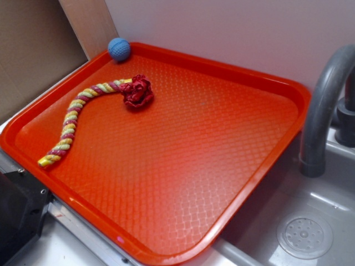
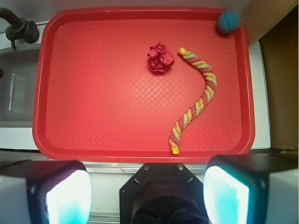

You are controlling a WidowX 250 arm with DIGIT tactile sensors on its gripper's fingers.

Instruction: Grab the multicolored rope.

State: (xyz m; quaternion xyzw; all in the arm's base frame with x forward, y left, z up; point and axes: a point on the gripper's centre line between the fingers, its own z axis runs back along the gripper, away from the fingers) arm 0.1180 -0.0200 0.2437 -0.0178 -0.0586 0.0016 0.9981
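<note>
In the wrist view, a grey tap (image 2: 18,28) shows at the upper left beside a sink (image 2: 14,93). The red tray (image 2: 93,116) fills the middle. On it, a dark red frilly knot (image 2: 160,58) sits upper centre, and just to its right the rope (image 2: 198,100) curves down toward the tray's lower right edge; whether the two join cannot be told here. A blue ball (image 2: 228,22) rests at the tray's upper right corner. The claw (image 2: 147,196) stands spread wide along the bottom, pinching nothing.
</note>
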